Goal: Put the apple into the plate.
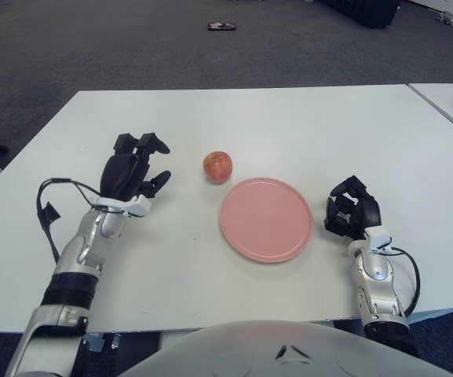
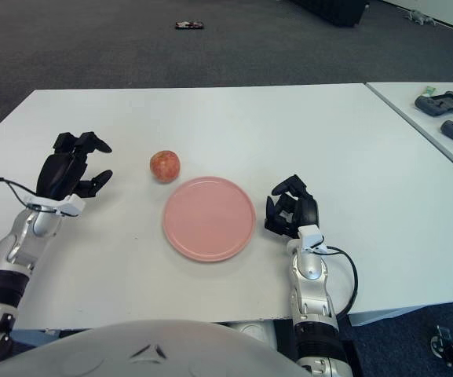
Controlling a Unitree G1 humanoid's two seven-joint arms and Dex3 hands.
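A red-orange apple (image 1: 218,166) sits on the white table (image 1: 289,126), just beyond the upper left rim of an empty pink plate (image 1: 266,219). My left hand (image 1: 141,166) is raised to the left of the apple, a short gap away, with its fingers spread and holding nothing. My right hand (image 1: 352,207) shows to the right of the plate, its fingers curled and empty. The apple (image 2: 165,166) and plate (image 2: 209,217) also show in the right eye view.
A second white table (image 2: 438,126) stands at the right with dark handheld devices (image 2: 444,103) on it. A small dark object (image 1: 221,26) lies on the grey carpet beyond the table.
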